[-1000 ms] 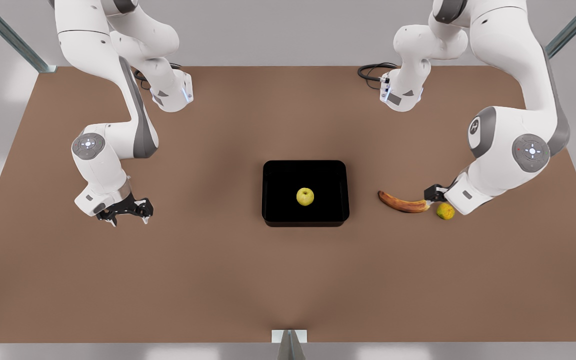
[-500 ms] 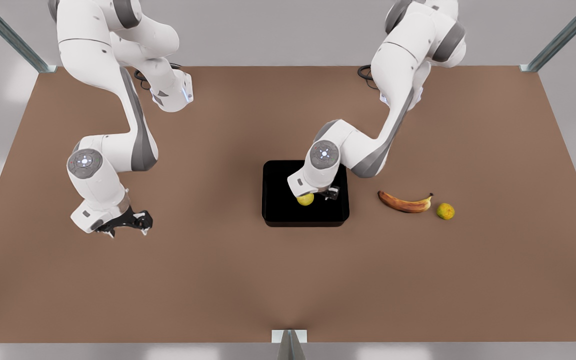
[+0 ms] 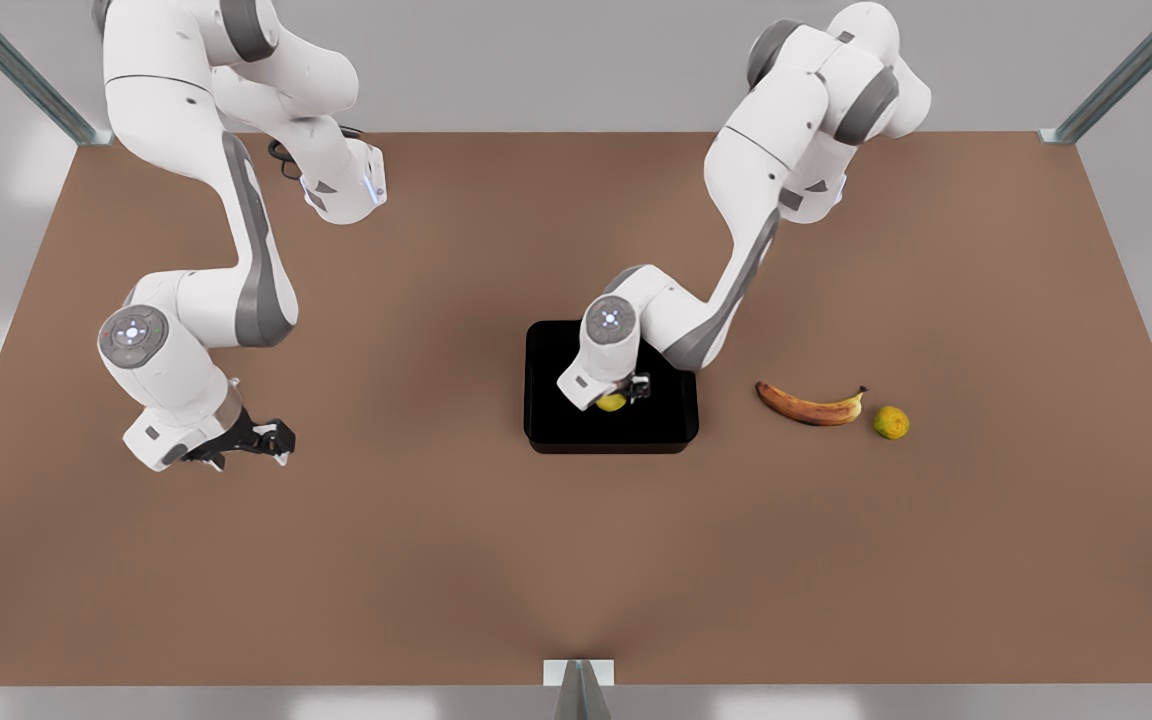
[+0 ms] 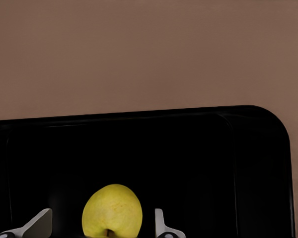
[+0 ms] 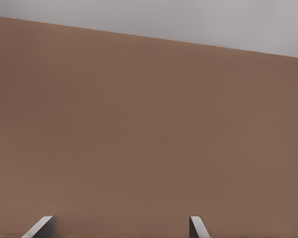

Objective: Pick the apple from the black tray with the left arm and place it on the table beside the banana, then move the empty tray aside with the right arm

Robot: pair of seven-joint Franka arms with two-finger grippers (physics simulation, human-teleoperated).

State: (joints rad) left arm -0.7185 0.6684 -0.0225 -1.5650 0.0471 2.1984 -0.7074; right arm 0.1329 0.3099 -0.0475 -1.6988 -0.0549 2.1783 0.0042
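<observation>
Brown table [image 3: 436, 560] with grey surroundings fills the scene, and the black tray [image 3: 546, 425] lies near its middle. On the front view's right, well apart from the tray, lie the banana [image 3: 808, 405] and, just beside its stem end, a small mottled fruit [image 3: 891, 422]. The step in hand is the first one, the pick of the apple [image 3: 612, 403], which sits on the tray floor. The left gripper [image 3: 614, 398] is low over it, on the arm that reaches in from the front view's right. The left wrist view gives what the front view hides: the apple [image 4: 112, 211] stands between the two fingertips [image 4: 38, 224], with a gap on each side, so the claw is wide open and holds nothing. I judge that the next move calls for a little more descent, then closing on the round sides, and a straight lift so the fruit clears the low tray wall. The right gripper [image 3: 251, 440] waits over bare table at the front view's left, well apart from the tray. In the right wrist view its fingertips [image 5: 38, 226] are spread wide and empty.
</observation>
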